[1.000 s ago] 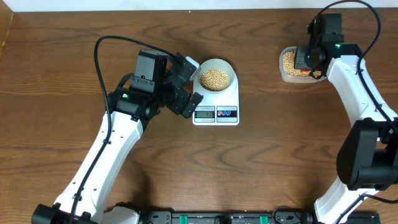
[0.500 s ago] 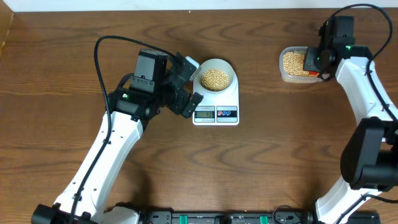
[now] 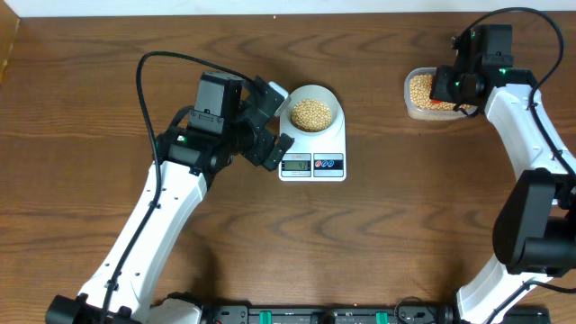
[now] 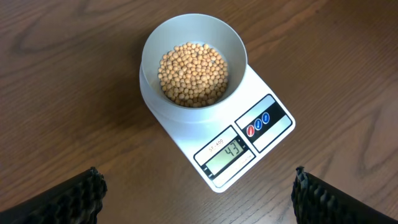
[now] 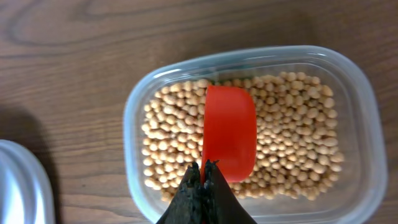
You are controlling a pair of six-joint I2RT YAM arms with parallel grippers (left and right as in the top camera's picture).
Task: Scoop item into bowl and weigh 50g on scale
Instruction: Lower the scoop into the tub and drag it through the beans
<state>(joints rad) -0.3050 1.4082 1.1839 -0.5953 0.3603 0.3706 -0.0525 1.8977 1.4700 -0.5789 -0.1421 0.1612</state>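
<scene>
Over clear plastic tub [image 5: 364, 124], right fingers [image 5: 191, 194] pinch red plastic scoop [image 5: 229, 134], presumably for more small tan beans [image 5: 298, 143]; left fingers [image 4: 68, 199] spread, parked beside flat white scale [image 4: 264, 87], display [image 4: 231, 151] 43, under target.

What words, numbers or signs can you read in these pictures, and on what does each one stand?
"43": on the display of the scale.
Small print above the display: "SF-400".
Marks on the three round buttons: too small to read.
No writing shows on the bowl, red scoop or clear tub.
</scene>
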